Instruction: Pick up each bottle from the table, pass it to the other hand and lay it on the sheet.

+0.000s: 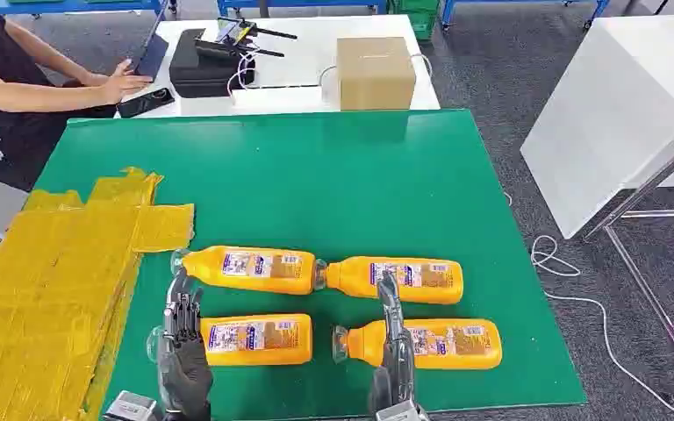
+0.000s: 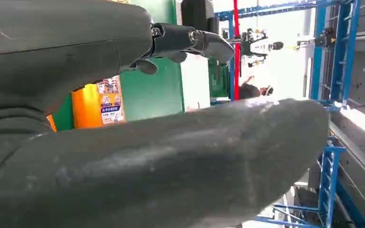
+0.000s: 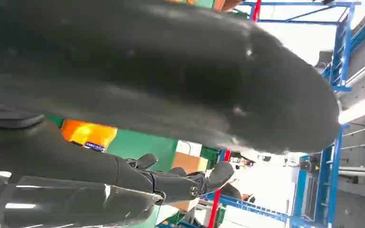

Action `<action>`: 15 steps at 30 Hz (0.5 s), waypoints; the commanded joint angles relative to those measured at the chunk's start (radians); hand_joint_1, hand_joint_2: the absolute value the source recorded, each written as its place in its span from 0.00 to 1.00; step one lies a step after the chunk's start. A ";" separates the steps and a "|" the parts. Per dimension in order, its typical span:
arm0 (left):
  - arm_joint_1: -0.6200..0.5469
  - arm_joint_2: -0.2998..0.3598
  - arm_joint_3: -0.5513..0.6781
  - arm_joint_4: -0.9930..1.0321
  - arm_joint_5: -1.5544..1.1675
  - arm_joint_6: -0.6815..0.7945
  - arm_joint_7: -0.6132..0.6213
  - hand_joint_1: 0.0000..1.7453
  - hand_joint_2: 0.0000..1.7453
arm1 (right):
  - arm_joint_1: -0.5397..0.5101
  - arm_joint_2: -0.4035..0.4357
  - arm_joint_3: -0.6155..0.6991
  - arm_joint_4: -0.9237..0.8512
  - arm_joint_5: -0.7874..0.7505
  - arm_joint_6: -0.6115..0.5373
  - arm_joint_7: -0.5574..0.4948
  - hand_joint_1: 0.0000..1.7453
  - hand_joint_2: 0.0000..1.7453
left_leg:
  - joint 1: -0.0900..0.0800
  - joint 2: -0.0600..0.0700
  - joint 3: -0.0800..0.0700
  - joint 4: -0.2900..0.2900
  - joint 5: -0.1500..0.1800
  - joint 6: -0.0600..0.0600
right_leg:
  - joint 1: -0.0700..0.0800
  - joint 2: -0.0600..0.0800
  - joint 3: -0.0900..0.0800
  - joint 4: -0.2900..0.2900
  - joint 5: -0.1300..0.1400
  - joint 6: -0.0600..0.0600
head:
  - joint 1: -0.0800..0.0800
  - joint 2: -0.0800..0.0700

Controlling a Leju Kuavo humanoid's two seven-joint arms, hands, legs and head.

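Orange bottle (image 1: 256, 339) just beside left hand (image 1: 182, 351) (fingers apart, empty) | right hand (image 1: 392, 351) likewise empty

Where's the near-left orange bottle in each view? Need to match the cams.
Head view: near-left orange bottle lies on its side by the left hand.
Left wrist view: an orange bottle with a label shows past the hand; probably that one.
Right wrist view: an orange bottle shows, which one unclear.
Shared landmark: green mat.
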 commanded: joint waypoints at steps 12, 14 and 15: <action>-0.019 -0.003 0.017 0.052 0.003 -0.001 -0.002 0.00 0.00 | -0.017 -0.050 0.036 0.121 0.170 -0.046 -0.014 0.00 1.00 | 0.001 -0.001 0.005 -0.003 0.000 -0.001 | 0.001 -0.001 0.006 -0.004 0.000 0.001 | 0.000 0.000; -0.019 -0.003 0.017 0.052 0.003 -0.001 -0.002 0.00 0.00 | -0.017 -0.050 0.036 0.121 0.170 -0.046 -0.014 0.00 1.00 | 0.000 -0.001 0.004 -0.003 0.000 0.000 | 0.000 -0.002 0.004 -0.003 0.000 0.001 | 0.000 0.000; -0.014 -0.004 0.023 0.044 0.004 0.001 -0.002 0.00 0.00 | 0.003 -0.071 0.041 0.084 0.274 -0.094 0.059 0.00 1.00 | 0.001 -0.001 0.005 -0.003 0.000 -0.001 | 0.001 -0.002 0.006 -0.004 0.000 0.001 | 0.000 0.000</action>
